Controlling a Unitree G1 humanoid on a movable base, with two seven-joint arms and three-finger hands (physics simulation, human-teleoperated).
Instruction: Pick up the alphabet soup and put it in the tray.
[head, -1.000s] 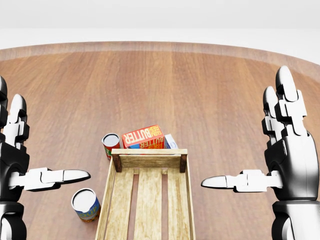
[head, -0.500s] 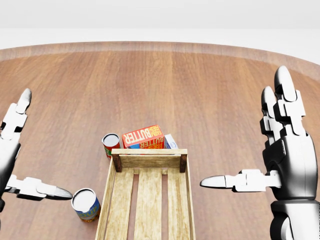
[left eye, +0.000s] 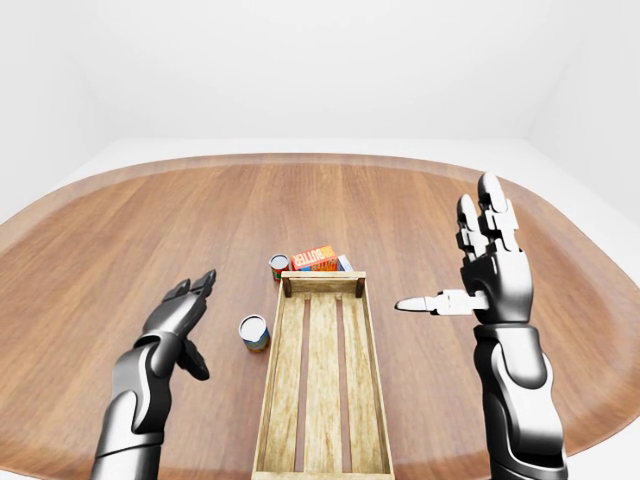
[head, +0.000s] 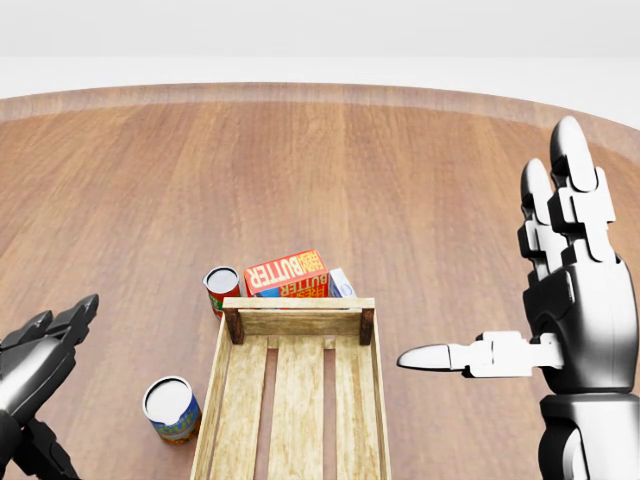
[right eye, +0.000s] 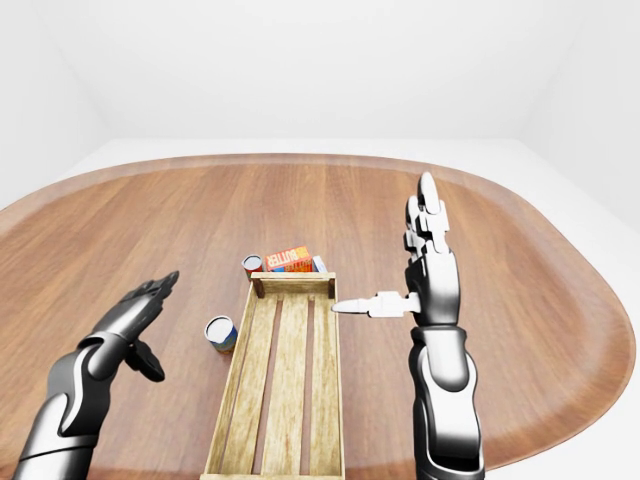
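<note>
A can with a white lid and a blue-green label, probably the alphabet soup (head: 171, 408), stands on the table just left of the wooden tray (head: 232, 400). The tray's slatted floor is bare. My left hand (left eye: 195, 325) hovers low at the left of this can, palm down, fingers spread and open, not touching it. My right hand (head: 485, 240) is raised upright to the right of the tray, open, thumb pointing towards the tray, holding nothing.
A red-labelled can (head: 221, 288) and an orange butter box (head: 287, 273) with a pale box to the right of it sit against the tray's top end. The round wooden table (left eye: 330, 200) stretches wide all around; white floor lies beyond its edge.
My left hand has turned from upright to palm down and dropped lower at the left of the head view. The right hand has barely shifted. The objects have stayed put.
</note>
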